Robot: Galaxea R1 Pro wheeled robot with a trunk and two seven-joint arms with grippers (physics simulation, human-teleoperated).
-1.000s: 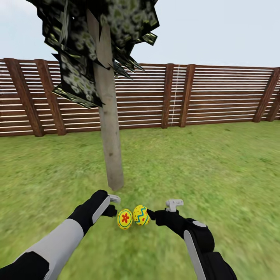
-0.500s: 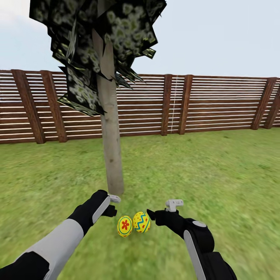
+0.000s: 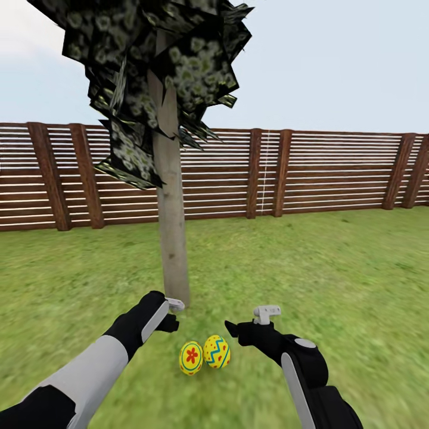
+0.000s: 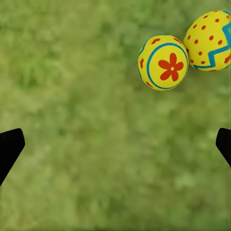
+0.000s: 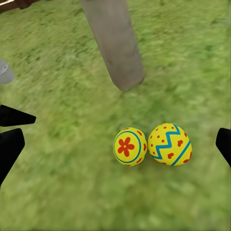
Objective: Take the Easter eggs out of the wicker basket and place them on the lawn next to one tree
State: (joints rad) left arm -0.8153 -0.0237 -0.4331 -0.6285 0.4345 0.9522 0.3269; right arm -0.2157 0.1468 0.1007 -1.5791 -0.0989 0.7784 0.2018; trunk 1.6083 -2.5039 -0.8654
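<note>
In the head view, the two glossy yellow eggs, one with a red flower [image 3: 191,357] and one with blue zigzags [image 3: 217,351], lie touching on the mottled green lawn [image 3: 333,268] near the foot of the thick pale grey-brown tree trunk [image 3: 173,250]. Against a second ago the whole picture has shifted: eggs, trunk and brown slatted fence [image 3: 333,173] sit lower, so the camera has tilted up, not the eggs. The left hand [image 3: 174,314] and right hand [image 3: 249,322] hover empty on either side.

The left wrist view shows dark fingertips [image 4: 9,147] spread wide over grass.

The right wrist view likewise shows parted fingertips [image 5: 10,144], nothing between. Two eggs seem delivered; the third egg and basket remain to fetch.
</note>
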